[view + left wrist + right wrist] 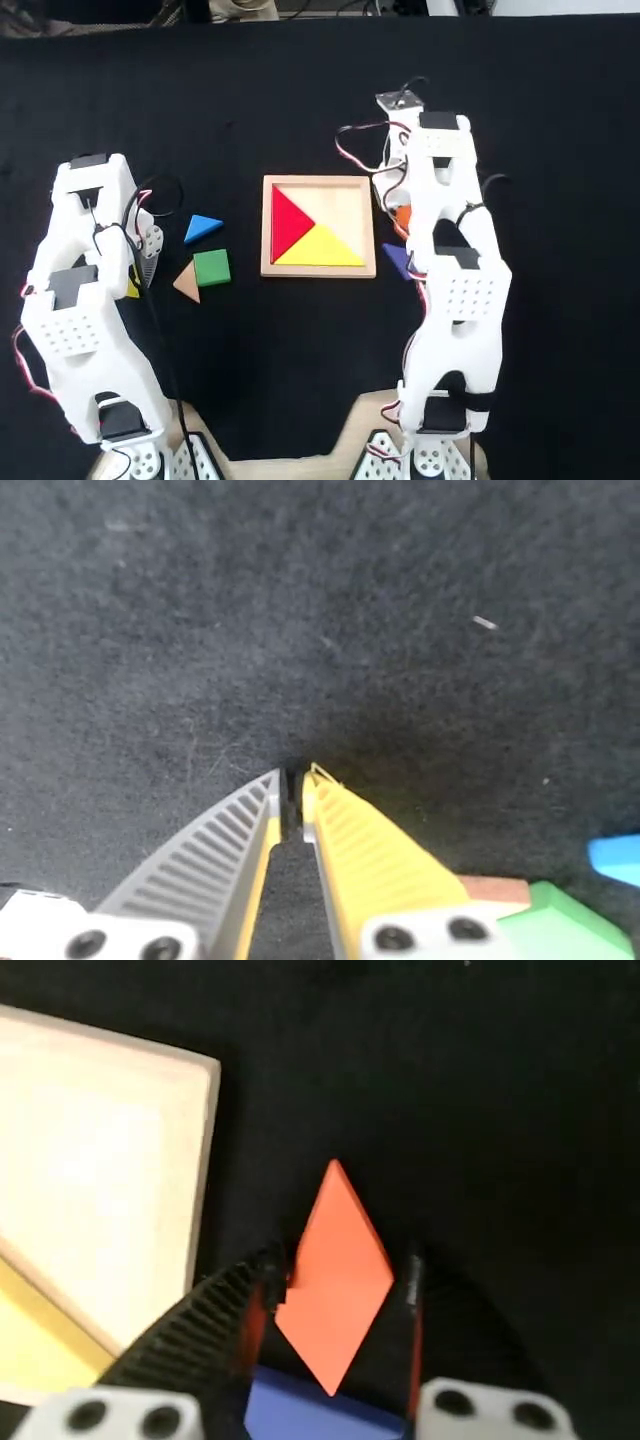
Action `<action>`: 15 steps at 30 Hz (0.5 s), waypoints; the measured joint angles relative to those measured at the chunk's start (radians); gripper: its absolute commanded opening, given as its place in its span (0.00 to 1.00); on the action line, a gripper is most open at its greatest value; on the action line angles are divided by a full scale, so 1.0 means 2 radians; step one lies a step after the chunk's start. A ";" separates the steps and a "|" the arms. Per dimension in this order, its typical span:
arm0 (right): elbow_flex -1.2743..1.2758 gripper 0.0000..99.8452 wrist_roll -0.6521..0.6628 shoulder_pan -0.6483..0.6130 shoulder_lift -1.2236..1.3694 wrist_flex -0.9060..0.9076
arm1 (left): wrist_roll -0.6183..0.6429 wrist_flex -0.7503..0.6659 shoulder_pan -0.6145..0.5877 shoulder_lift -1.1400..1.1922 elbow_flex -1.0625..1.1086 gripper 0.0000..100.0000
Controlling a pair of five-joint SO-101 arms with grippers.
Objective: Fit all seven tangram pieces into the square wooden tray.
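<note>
Centrally, a square wooden tray (318,181) of pale, smooth wood is set on a black, felt-like cloth (300,100). A large red triangle (288,222) and a large yellow triangle (322,248) are laid flat inside it, joined along one slanted edge. The tray's light floor is exposed beside them.

Well apart from the tray, a small blue triangle (201,228), a green square (211,268) and a tan triangle (187,281) are grouped. The tan triangle is placed just beside the green square.

The left gripper (293,785) is held over the cloth near this group. Its ribbed grey and yellow fingers (350,840) are brought together, with nothing seen between them.

The right gripper (338,1260) is spread around a flat orange rhombus (333,1275), which is found just beside the tray's rim. A blue-violet piece (300,1410) is seen at one of the rhombus's pointed ends.
</note>
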 measured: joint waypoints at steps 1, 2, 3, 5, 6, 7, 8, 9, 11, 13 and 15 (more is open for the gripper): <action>0.000 0.10 0.000 0.001 0.000 0.000 | 0.000 0.000 0.000 0.000 0.000 0.06; 0.000 0.07 0.000 0.002 0.000 0.000 | 0.000 0.000 0.000 0.000 0.000 0.06; 0.000 0.04 0.000 0.003 0.000 0.000 | 0.000 0.000 0.000 0.000 0.000 0.06; 0.000 0.01 0.000 0.003 0.000 0.000 | 0.000 0.000 0.000 0.000 0.000 0.06; 0.000 0.02 0.000 0.003 0.000 0.000 | 0.000 0.000 0.000 0.000 0.000 0.06; 0.000 0.01 0.000 0.003 0.000 0.000 | 0.000 0.000 0.000 0.000 0.000 0.06; 0.000 0.01 0.000 0.003 0.000 0.000 | 0.000 0.000 0.000 0.000 0.000 0.06; 0.000 0.01 0.000 0.003 0.000 0.000 | 0.000 0.000 0.000 0.000 0.000 0.06; 0.000 0.01 0.000 0.003 0.000 0.000 | 0.000 0.000 0.000 0.000 0.000 0.06; -0.001 0.01 0.000 0.003 0.000 0.000 | 0.000 0.000 0.000 0.000 0.000 0.06; -0.011 0.01 0.000 0.003 0.000 0.004 | 0.000 0.000 0.000 0.000 0.000 0.06</action>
